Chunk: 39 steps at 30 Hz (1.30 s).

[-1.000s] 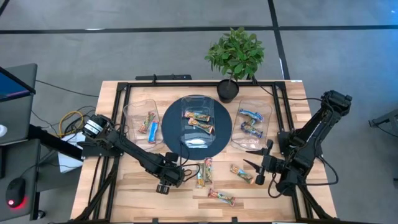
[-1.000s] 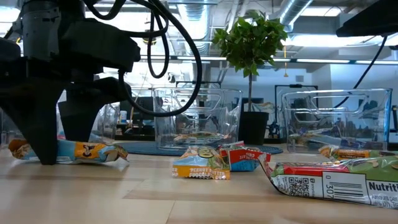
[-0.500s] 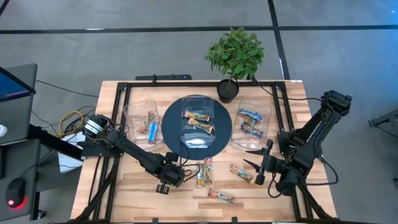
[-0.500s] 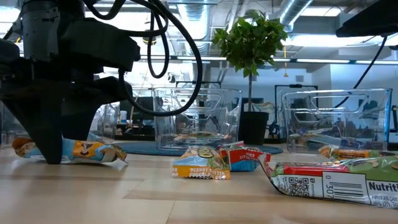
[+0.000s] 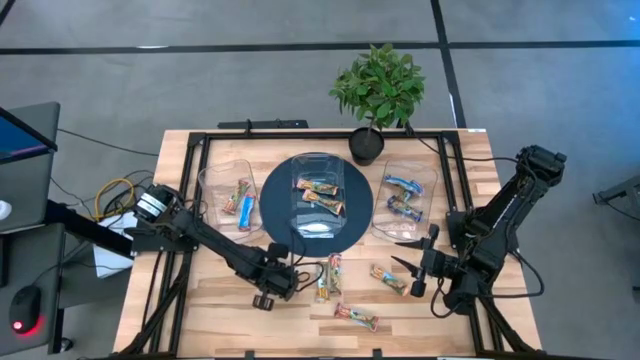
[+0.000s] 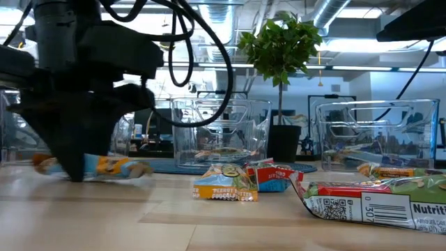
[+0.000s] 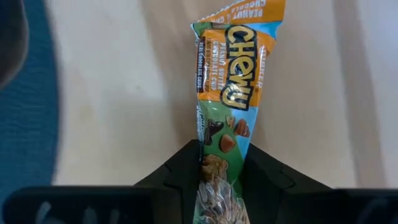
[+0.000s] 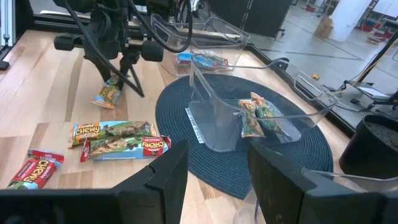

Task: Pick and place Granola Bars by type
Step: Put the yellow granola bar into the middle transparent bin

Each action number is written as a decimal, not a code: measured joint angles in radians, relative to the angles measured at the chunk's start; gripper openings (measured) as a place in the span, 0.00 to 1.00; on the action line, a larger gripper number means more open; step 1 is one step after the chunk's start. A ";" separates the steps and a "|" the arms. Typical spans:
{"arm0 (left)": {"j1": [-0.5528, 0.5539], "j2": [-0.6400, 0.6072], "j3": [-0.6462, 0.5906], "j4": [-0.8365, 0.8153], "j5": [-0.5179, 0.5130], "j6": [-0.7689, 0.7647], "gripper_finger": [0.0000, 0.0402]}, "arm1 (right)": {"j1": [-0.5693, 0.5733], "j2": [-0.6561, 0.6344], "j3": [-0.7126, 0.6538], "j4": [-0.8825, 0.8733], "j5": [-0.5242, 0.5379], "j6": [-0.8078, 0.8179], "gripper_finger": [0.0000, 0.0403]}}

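- The left end effector (image 5: 283, 278) is low on the wooden counter (image 5: 200, 320), toward its front edge, just in front of the round dark mat (image 5: 275, 205).
- Its fingers (image 7: 186, 171) are pinched narrow on one end of a Chewy granola bar (image 7: 227, 93) with an orange, green and blue wrapper; in the left wrist view the wrapper sits squeezed between both dark fingers.
- The held bar's long axis runs straight out from the fingertips, in line with the end effector, with its free end pointing away from the wrist.
- In the low view the same bar (image 6: 104, 166) lies nearly flat and close to the counter surface, lengthwise across the picture, with the fingers coming down on it from above; whether it still touches the wood is unclear.
- The right end effector (image 5: 412, 265) hangs over the counter's front right part with its fingers (image 8: 165, 171) moderately apart and nothing between them.
- Loose bars on the counter: two side by side (image 5: 328, 277) just right of the left end effector, long axes running front to back; one (image 5: 357, 317) nearer the front edge, lying slanted; one (image 5: 387, 279) just left of the right end effector, also slanted.
- Three clear tubs hold sorted bars: the left tub (image 5: 212, 185), the middle tub (image 5: 318, 165) on the mat, and the right tub (image 5: 432, 195).
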 joint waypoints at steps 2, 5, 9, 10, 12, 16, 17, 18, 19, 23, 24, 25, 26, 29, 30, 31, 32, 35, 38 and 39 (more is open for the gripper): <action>0.001 0.000 0.005 0.001 -0.017 0.000 0.23 | 0.000 0.000 0.000 0.000 0.000 0.000 0.39; 0.000 0.000 0.017 -0.008 -0.030 0.000 0.23 | 0.000 0.000 0.000 0.000 0.000 0.000 0.39; -0.001 0.000 0.033 -0.023 -0.026 0.006 0.23 | 0.000 0.000 0.000 0.000 0.000 0.000 0.39; -0.003 0.000 0.040 -0.023 -0.026 0.009 0.23 | 0.000 0.000 0.000 0.000 0.000 0.000 0.39; -0.005 0.000 0.053 -0.022 -0.025 0.011 0.23 | 0.000 0.000 0.000 0.000 0.000 0.000 0.39; -0.014 0.000 0.097 -0.045 -0.023 0.040 0.23 | 0.000 0.000 0.000 0.000 0.000 0.000 0.39; -0.017 -0.001 0.111 -0.059 -0.026 0.049 0.23 | 0.000 0.000 0.000 0.000 0.000 0.000 0.39; -0.020 -0.001 0.128 -0.075 -0.036 0.057 0.23 | 0.000 0.000 0.000 0.000 0.000 0.000 0.39; -0.023 -0.001 0.145 -0.091 -0.052 0.068 0.23 | 0.000 0.000 0.001 0.000 0.000 0.000 0.39; -0.031 -0.002 0.224 -0.172 -0.150 0.128 0.23 | 0.000 0.000 0.001 0.000 0.000 0.000 0.39; -0.031 -0.002 0.242 -0.187 -0.183 0.144 0.23 | 0.000 0.000 0.001 -0.001 0.000 0.000 0.39; -0.031 -0.002 0.259 -0.199 -0.219 0.161 0.23 | 0.000 0.000 0.001 0.000 0.000 0.000 0.39; -0.031 -0.002 0.276 -0.211 -0.256 0.182 0.23 | 0.000 0.000 0.001 0.000 0.000 0.000 0.39; -0.027 -0.003 0.319 -0.241 -0.366 0.247 0.23 | 0.000 0.000 0.001 0.000 0.000 0.000 0.39; -0.024 -0.003 0.329 -0.243 -0.406 0.271 0.23 | 0.000 0.000 0.001 0.000 0.000 0.000 0.39; -0.019 -0.003 0.338 -0.242 -0.445 0.294 0.23 | 0.000 0.000 0.001 -0.001 0.000 0.000 0.39; -0.014 -0.003 0.346 -0.243 -0.483 0.316 0.23 | 0.000 0.000 0.001 -0.003 0.000 0.000 0.39; 0.007 -0.003 0.367 -0.243 -0.579 0.389 0.23 | 0.000 0.000 0.001 -0.003 0.000 0.000 0.39; 0.041 -0.003 0.379 -0.243 -0.662 0.459 0.23 | 0.000 0.000 0.001 -0.003 0.000 0.000 0.39; 0.056 -0.003 0.381 -0.243 -0.686 0.476 0.23 | 0.000 0.000 0.001 -0.004 0.000 0.000 0.39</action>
